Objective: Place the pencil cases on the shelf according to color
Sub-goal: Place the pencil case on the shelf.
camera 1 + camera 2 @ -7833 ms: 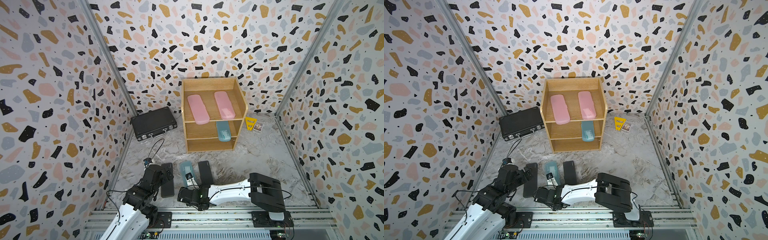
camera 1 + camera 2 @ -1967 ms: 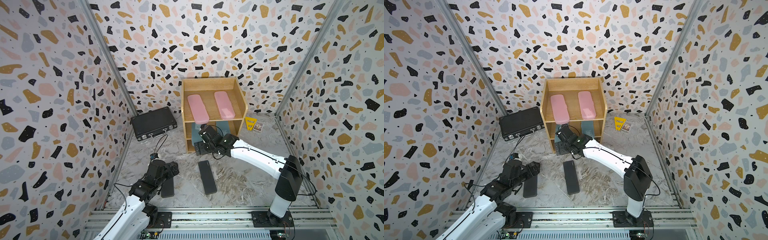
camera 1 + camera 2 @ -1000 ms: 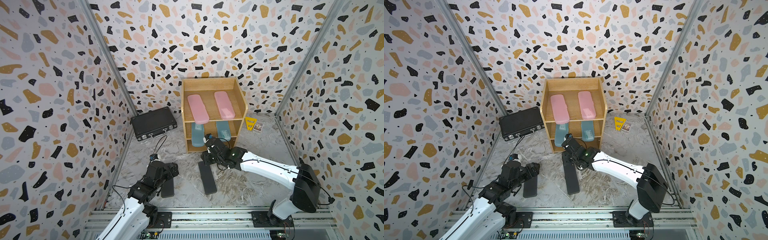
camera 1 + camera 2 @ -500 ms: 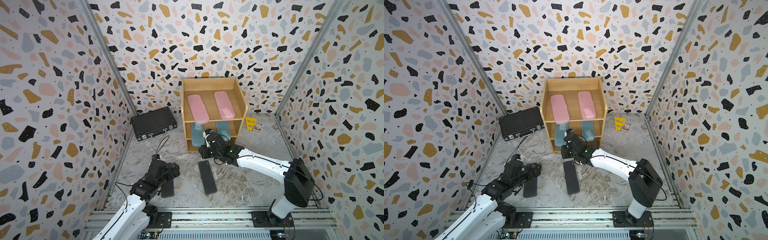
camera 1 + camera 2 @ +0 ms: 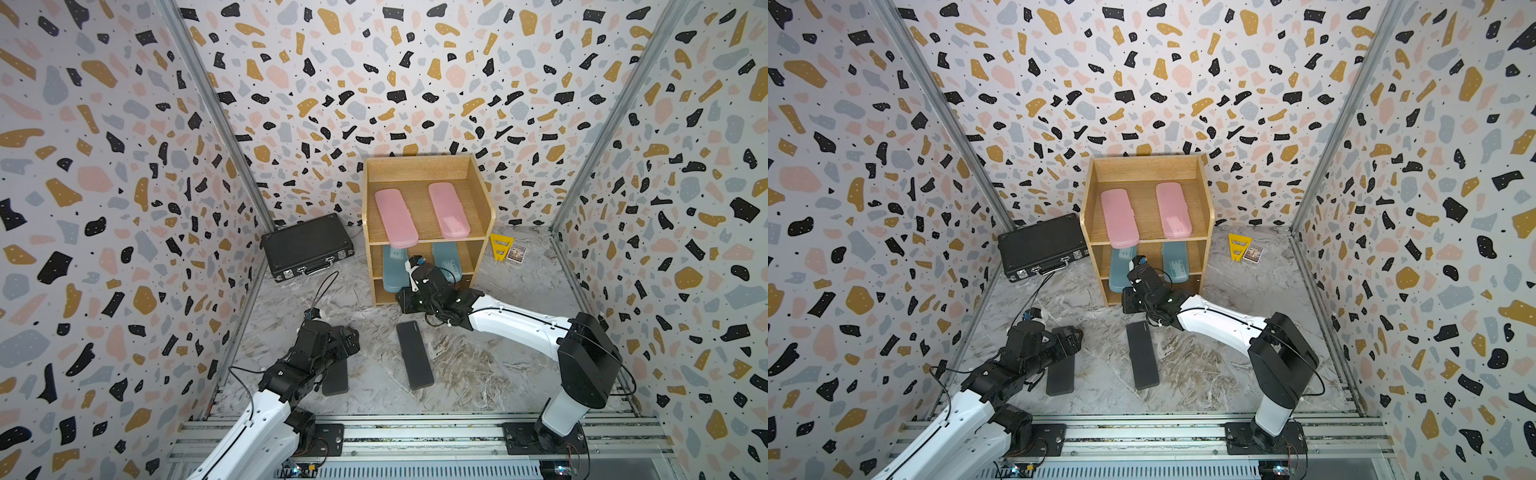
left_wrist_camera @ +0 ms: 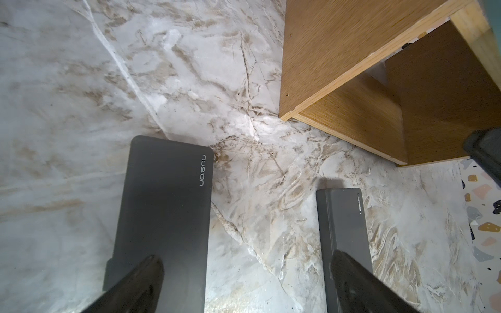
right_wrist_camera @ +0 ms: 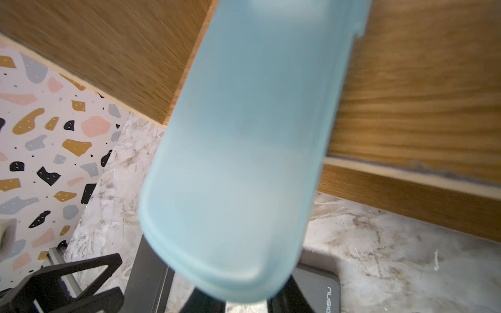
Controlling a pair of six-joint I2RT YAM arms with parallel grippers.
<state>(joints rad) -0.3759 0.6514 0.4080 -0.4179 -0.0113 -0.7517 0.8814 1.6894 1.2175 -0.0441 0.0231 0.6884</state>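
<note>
Two pink pencil cases [image 5: 395,218] [image 5: 449,210] lie on the top tier of the wooden shelf [image 5: 482,195]. Two teal ones [image 5: 392,268] [image 5: 448,259] lie on its middle tier, the left one sticking out over the front. My right gripper [image 5: 402,300] is shut just below that protruding end [image 7: 244,149], which hides its fingertips in the right wrist view. Two black pencil cases [image 5: 414,354] [image 5: 336,376] lie on the floor. My left gripper [image 6: 244,271] hangs open above the floor strip between them, one finger over each case.
A black briefcase [image 5: 307,247] lies left of the shelf by the wall. A yellow item [image 5: 500,246] and a small card [image 5: 516,254] lie right of the shelf. Patterned walls close in three sides, and a rail runs along the front.
My right gripper has moved from over the middle black case back to the shelf front, under the left teal case's end. The left arm has hardly moved.
</note>
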